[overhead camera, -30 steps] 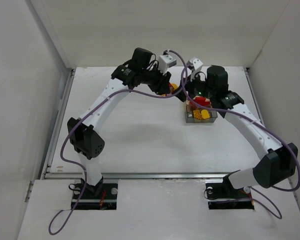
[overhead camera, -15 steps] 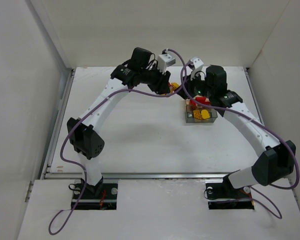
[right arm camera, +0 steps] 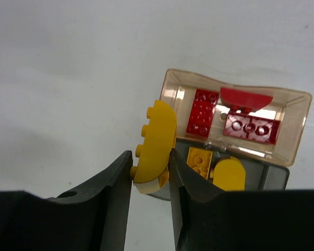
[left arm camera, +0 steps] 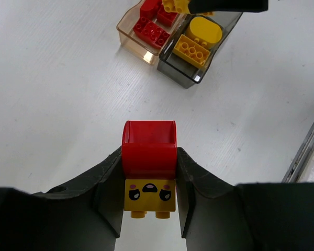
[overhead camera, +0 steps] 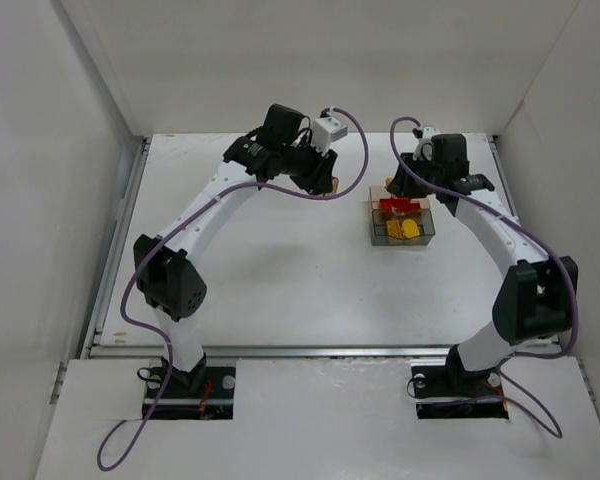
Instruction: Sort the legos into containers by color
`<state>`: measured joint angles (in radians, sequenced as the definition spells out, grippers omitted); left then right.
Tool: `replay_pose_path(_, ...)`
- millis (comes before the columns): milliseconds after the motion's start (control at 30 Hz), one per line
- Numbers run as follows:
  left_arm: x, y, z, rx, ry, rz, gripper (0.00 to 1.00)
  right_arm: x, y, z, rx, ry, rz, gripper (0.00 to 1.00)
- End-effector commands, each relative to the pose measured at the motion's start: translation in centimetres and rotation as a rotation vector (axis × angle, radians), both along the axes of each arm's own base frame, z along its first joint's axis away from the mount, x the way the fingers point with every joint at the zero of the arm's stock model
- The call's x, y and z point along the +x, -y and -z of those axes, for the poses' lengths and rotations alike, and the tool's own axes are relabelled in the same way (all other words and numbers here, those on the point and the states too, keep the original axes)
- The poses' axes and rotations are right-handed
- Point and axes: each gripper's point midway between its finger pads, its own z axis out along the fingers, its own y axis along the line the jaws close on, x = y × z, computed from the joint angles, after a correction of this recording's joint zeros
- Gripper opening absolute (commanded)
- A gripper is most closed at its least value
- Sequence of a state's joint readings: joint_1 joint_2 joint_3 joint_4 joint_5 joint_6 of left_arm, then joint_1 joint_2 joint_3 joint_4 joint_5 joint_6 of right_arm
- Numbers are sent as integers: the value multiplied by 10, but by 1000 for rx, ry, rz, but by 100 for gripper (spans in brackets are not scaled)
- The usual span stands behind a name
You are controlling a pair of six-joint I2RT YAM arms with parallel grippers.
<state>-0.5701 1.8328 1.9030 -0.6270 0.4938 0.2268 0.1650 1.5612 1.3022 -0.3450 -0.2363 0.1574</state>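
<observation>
My left gripper [left arm camera: 149,152] is shut on a red curved lego [left arm camera: 148,149] stacked on a yellow face lego [left arm camera: 149,194], held above bare table short of the containers. The tan tray [left arm camera: 126,29] holds red legos [left arm camera: 152,32]. The adjoining grey tray [left arm camera: 180,76] holds yellow legos [left arm camera: 191,49]. My right gripper [right arm camera: 150,154] is shut on a yellow curved lego [right arm camera: 157,137] with a white piece under it, hanging beside the tan tray [right arm camera: 295,123] and the grey tray [right arm camera: 277,178]. In the top view the two trays [overhead camera: 376,228] sit right of centre, between the two wrists.
White walls enclose the table on the left, back and right. A metal rail [left arm camera: 306,146] runs along the table's edge. Purple cables [overhead camera: 280,190] trail from both wrists.
The two grippers were close together behind the trays and have pulled apart. The right arm swung back to the right, its jaws closing on the yellow lego. The left gripper shifted slightly left.
</observation>
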Motion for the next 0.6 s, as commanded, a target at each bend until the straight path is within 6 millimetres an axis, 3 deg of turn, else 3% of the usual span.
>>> replay_pose_path(0,-5,-7,-30,-33,79,-26,0,-20,-13,-5,2,-32,-104,0)
replay_pose_path(67,-6,-7,-26,-31,64,-31,0,-29,-12,26,-11,-138,-143,0)
replay_pose_path(167,-5,-6,-24,-32,64,-31,0,-37,-21,55,16,-244,-196,0)
replay_pose_path(300,-4,-5,-26,-40,65,-36,0,-35,-25,76,50,-319,-210,0)
replay_pose_path(567,-5,-7,-18,-29,46,-48,0,-34,-20,78,26,-327,-186,1)
